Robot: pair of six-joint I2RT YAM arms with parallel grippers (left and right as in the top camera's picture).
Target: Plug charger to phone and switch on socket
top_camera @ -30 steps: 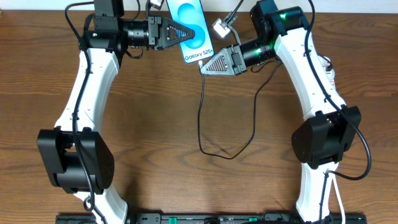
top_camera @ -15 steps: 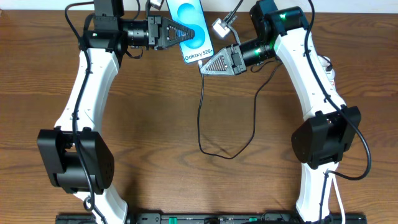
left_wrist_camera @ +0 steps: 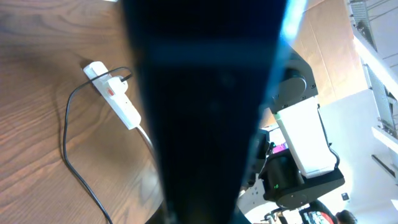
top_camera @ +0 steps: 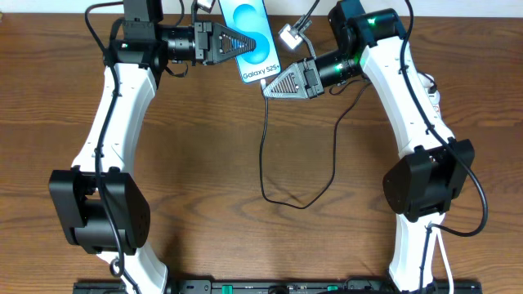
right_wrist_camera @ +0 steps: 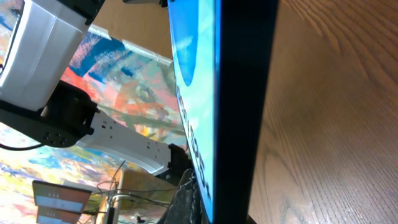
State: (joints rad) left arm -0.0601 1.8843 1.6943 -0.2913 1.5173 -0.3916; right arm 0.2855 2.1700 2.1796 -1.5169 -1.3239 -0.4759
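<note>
Left claw (top_camera: 239,42): pressed together on the small slim smartphone with a bright blue-cyan screen and black "Galaxy S25+" lettering (top_camera: 260,41), gripping it from the long side nearer the left arm. In the left wrist view the dark body of the smartphone fills the middle of the picture. The smartphone is at the far edge of the brown wooden bench (top_camera: 204,163), held at a slant, its screen turned up to the overhead camera. It does not touch the bench. Right claw (top_camera: 268,88): pressed together, its tip just beside the lower short end of the smartphone, below the lettering. The long thin black charger cable (top_camera: 263,155) runs out from that tip. The connector itself is visible and appears to meet the smartphone's port. The right wrist view shows the smartphone's dark edge and a strip of lit screen at close range. From the right claw the charger cable drops toward the middle of the bench, bends into a loop, and climbs back toward the right arm. The white elongated plastic power strip with red markings (left_wrist_camera: 117,96) lies flat on the bench, well apart from the smartphone, with a black cable meeting one end and a thick white cord leaving the other.
</note>
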